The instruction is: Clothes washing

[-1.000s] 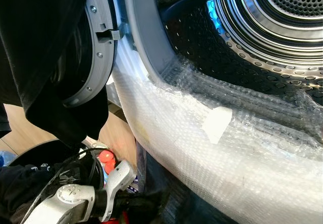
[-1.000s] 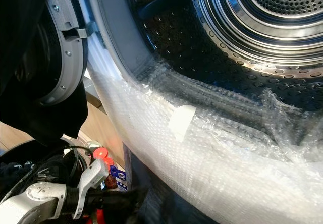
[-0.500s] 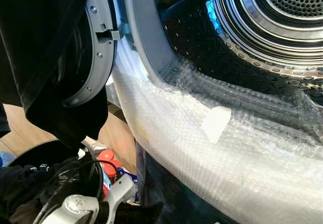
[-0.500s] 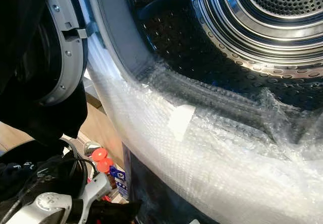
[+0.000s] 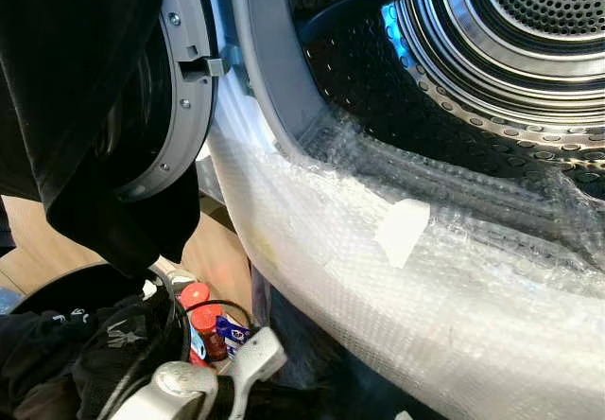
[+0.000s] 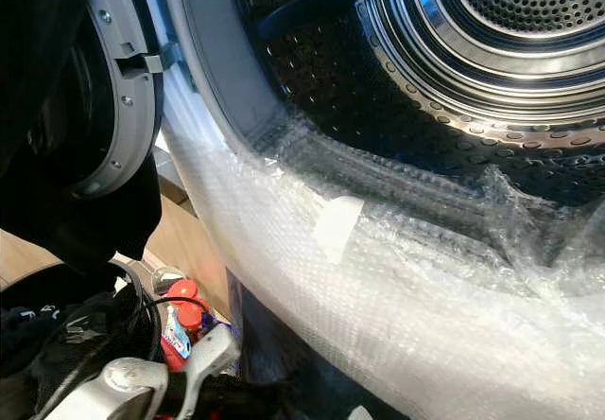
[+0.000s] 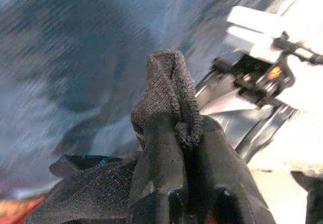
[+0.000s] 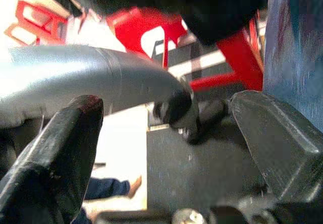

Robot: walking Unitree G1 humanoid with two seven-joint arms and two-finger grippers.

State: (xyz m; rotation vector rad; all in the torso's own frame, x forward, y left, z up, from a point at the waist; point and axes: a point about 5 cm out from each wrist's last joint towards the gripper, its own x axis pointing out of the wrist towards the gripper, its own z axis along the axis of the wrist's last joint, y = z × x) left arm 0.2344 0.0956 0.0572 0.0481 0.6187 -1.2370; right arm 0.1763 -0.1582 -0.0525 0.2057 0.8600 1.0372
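The washing machine's steel drum (image 5: 529, 42) stands open in front of me. Bubble wrap (image 5: 378, 278) covers its lower rim, with a white tape patch (image 5: 402, 231) on it. My left arm's silver wrist (image 5: 189, 387) is low at the bottom left, just below the rim. In the left wrist view my left gripper (image 7: 184, 128) is shut on a dark grey knitted cloth (image 7: 169, 82) that bunches up above the fingertips. In the right wrist view my right gripper (image 8: 169, 108) is open with nothing between its fingers, beside a silver arm tube (image 8: 91, 77).
The grey door (image 5: 184, 89) swings open on the left, with a black garment (image 5: 76, 108) hanging in front of it. Below it is a dark basket of clothes (image 5: 66, 344). Red-capped bottles (image 5: 203, 316) stand on the wood floor. A red frame (image 8: 222, 57) is near the right gripper.
My left wrist has dropped lower and shifted right along the bottom edge, uncovering more of the red-capped bottles. The drum and door have barely shifted.
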